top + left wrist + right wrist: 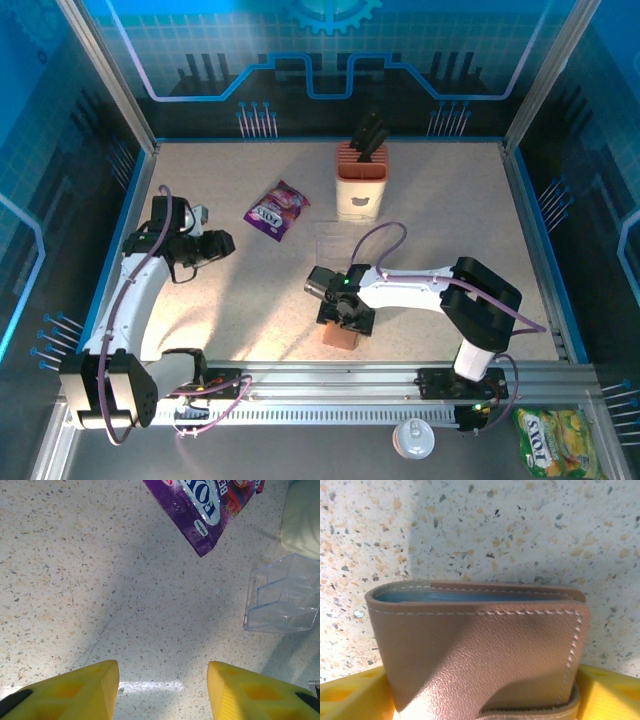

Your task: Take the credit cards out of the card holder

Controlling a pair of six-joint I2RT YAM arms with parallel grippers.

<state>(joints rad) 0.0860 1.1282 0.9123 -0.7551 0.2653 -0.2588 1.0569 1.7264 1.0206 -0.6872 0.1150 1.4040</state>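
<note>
Looks like a robotics lab test cell, not a home or shop. Boxed in by aluminium posts (108,75) and blue panels (200,40) printed with gear and circuit graphics. Fitted with a cabled left arm (135,285) and right arm (410,287), bolted to a slotted metal rail (330,375) at the near edge of a speckled bench (240,290). Stocked with unrelated everyday props: knife block (360,185), purple snack packet (277,210), clear plastic stand (282,600), brown leather card holder (480,650)

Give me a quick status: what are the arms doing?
Left gripper open, empty. Right gripper straddles holder, grip unclear. Cards still inside. Packet well aside.
</note>
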